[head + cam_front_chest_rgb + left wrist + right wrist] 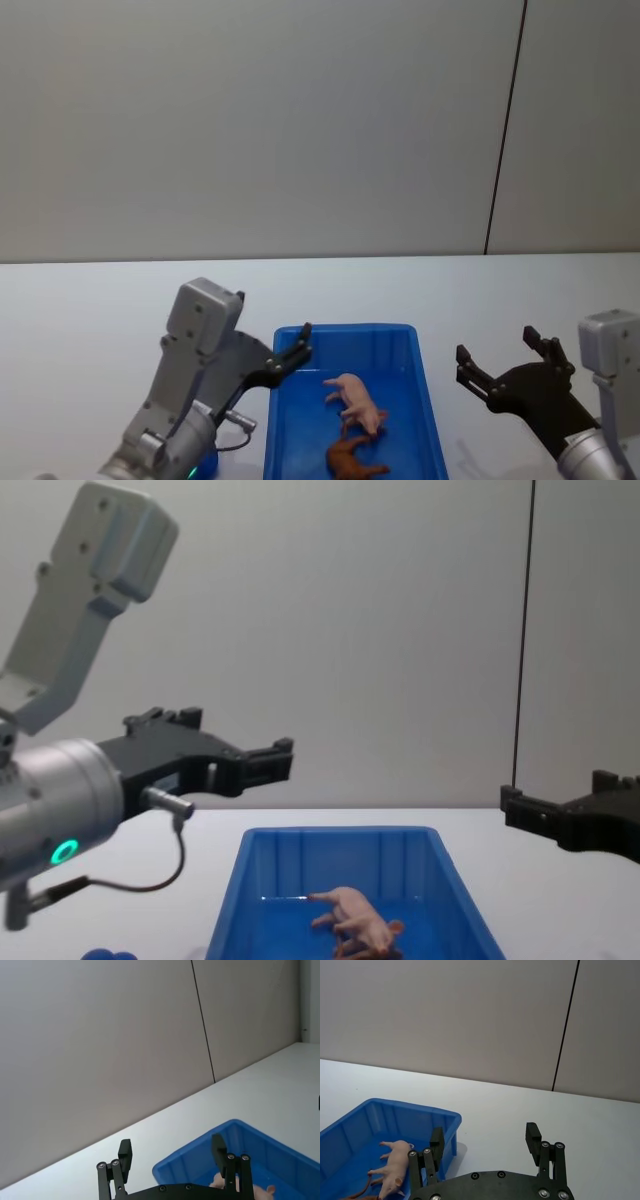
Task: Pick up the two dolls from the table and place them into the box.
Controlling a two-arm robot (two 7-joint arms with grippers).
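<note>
Left claw [171,1150] first: jaws spread wide, nothing between them. It hangs over the box [345,328] at the far-left corner. Out from it in the head view, the pink pig [355,397] lies at 4 o'clock on the blue floor, and the brown animal [350,460] at 5 o'clock, nearer the robot. The two sit just beside each other, and I can't call whether they touch.

The pig is on its side, with its long axis running from 11 to 5 o'clock. Over on the other side, the right claw [497,348] is open and empty too. It is out over the bare bench [100,300], clear of the box's right wall, with the pig at 8 o'clock from it. That makes the left claw the nearer of the two.

So both dolls are in the box and neither is on the bench, and to my eye the job looks done. All that's left is to lift the claws away.

The head view gives the layout, with both animals laid out on the floor of the box. The chest view adds height: both claws ride well above the rim, with a clear gap to the pig below.
</note>
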